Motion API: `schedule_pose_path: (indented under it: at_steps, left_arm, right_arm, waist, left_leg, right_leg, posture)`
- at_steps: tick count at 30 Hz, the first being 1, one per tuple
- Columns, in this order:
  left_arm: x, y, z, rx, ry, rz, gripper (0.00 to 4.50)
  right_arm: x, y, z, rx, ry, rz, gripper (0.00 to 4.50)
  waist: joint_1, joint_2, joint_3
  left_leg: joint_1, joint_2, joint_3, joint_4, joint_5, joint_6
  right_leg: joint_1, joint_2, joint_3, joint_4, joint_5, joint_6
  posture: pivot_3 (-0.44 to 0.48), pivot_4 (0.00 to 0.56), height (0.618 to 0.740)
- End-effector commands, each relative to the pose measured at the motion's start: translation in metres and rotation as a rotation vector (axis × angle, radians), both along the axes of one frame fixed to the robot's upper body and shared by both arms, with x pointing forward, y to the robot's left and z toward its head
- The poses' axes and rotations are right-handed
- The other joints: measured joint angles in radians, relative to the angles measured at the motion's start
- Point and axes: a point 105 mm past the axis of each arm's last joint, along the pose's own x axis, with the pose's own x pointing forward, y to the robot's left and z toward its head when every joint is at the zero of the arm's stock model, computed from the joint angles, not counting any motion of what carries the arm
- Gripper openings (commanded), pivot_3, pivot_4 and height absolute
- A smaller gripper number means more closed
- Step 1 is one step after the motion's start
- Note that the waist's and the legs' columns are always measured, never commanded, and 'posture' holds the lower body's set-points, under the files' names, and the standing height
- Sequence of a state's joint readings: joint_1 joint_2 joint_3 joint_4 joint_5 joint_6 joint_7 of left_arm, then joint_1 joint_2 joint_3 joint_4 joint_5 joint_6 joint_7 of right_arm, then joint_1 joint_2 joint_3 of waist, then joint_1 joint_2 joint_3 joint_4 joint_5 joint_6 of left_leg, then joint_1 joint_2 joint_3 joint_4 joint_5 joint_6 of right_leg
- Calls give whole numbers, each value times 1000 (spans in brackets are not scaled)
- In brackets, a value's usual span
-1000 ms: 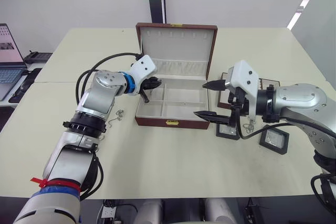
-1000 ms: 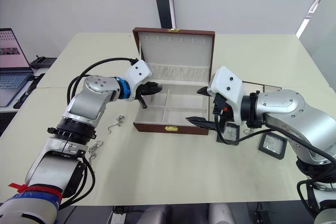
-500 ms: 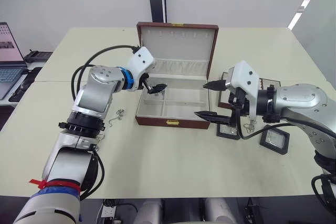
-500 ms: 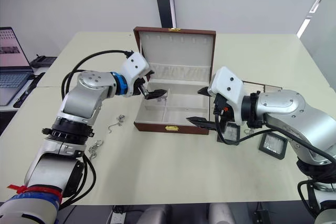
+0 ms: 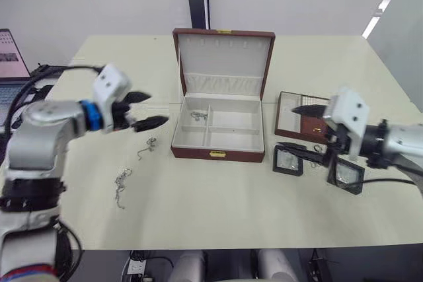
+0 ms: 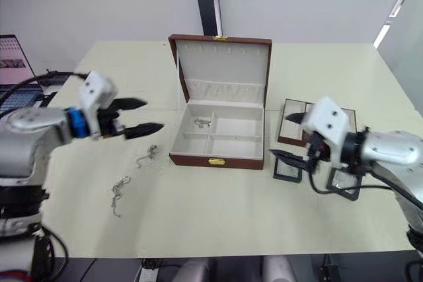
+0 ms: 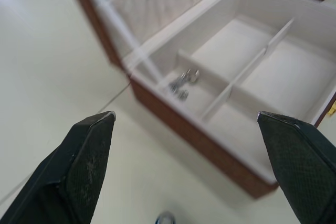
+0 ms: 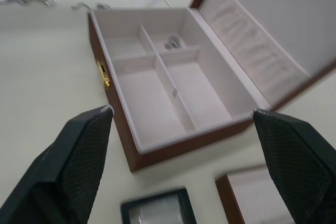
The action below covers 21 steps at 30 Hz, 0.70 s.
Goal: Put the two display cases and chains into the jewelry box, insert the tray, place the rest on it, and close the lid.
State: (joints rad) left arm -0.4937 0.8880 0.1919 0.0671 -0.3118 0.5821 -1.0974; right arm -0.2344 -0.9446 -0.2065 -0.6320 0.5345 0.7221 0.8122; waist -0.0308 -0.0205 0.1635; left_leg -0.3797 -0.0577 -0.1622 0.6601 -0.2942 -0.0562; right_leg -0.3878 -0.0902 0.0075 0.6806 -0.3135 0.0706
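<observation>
The jewelry box [image 5: 217,128] sits mid-bench [image 5: 218,216], long axis running left-right, lid [image 5: 223,61] upright and clasp facing the robot. One chain [image 5: 198,116] lies in its rear-left compartment; two more chains [image 5: 149,147] [image 5: 121,183] lie left of it. Both claws, left [image 5: 144,110] and right [image 5: 304,130], gape empty, and the display cases [image 5: 288,161] [image 5: 345,176] lie flat beside the right one.

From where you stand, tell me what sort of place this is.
Probably an office or lab: pale tables pushed together, a laptop on a side desk, plain white walls, and the jewelry box laid out as a test.

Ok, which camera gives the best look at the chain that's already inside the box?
The left wrist view: the chain lies close and clear in a rear compartment of the box. The right wrist view shows it smaller, and both eye views show a small glint.
</observation>
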Motion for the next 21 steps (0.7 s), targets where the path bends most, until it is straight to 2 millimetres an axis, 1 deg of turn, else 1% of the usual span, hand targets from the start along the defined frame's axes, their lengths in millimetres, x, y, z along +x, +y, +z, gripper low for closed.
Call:
schedule_pose_path:
  at_steps: [1, 4, 8, 9, 11, 13, 16, 19, 21]
  left_arm:
    - [-13, 32, 6, -5, -82, 38, 4482]
    - [-26, 61, -12, -11, -28, 109, 4482]
    - [-48, 104, -39, -20, 63, 229, 4482]
    - [-53, 115, -45, -12, 75, 263, 4482]
    - [-63, 130, -55, 9, 92, 302, 4482]
    - [-72, 139, -64, 31, 118, 315, 4482]
    - [-90, 147, -83, 36, 191, 329, 4482]
    - [-103, 150, -92, 38, 229, 330, 4482]
    - [-111, 152, -96, 40, 251, 333, 4482]
  right_arm:
    - [-13, -27, 7, -60, -78, -54, 4500]
    - [-26, -57, -9, -117, -8, -121, 4500]
    - [-45, -99, -23, -124, 80, -247, 4500]
    - [-50, -110, -28, -145, 97, -276, 4500]
    - [-61, -126, -35, -181, 134, -312, 4500]
    - [-71, -138, -42, -205, 173, -341, 4500]
    - [-85, -159, -52, -239, 228, -403, 4500]
    - [-95, -170, -58, -258, 274, -427, 4500]
    - [-100, -173, -60, -265, 291, -435, 4500]
  waist:
    - [4, 0, 0]
    - [8, 0, 0]
    - [4, 0, 0]
    - [3, 0, 0]
    - [1, 0, 0]
    - [1, 0, 0]
    - [0, 0, 0]
    - [1, 0, 0]
    - [1, 0, 0]
  left_leg:
    - [0, 0, 0, 0, 0, 0]
    - [-1, 0, 0, 0, -1, 1]
    - [1, 0, 1, 0, -1, 2]
    - [2, 0, 1, 0, -3, 5]
    - [3, 0, 2, -1, -3, 6]
    - [4, 0, 2, -1, -4, 6]
    - [6, 0, 3, -2, -4, 7]
    - [15, 1, 4, -8, -5, 7]
    - [19, 2, 6, -12, -4, 7]
  right_leg:
    - [0, 0, 0, 0, 0, 0]
    - [1, -1, 0, -1, 0, 0]
    - [2, 0, 1, 0, 0, 0]
    - [3, 0, 1, 0, 0, 0]
    - [3, 0, 1, 0, 0, 0]
    - [4, 0, 2, 0, 0, 0]
    - [5, 0, 4, 0, 0, 0]
    - [11, 0, 7, -2, 0, 0]
    - [14, 0, 7, -3, -1, 0]
  posture:
    - [0, 150, 740]
    - [0, 150, 740]
    - [0, 150, 740]
    - [0, 150, 740]
    - [0, 150, 740]
    - [0, 150, 740]
    - [0, 150, 740]
    - [0, 150, 740]
    - [0, 150, 740]
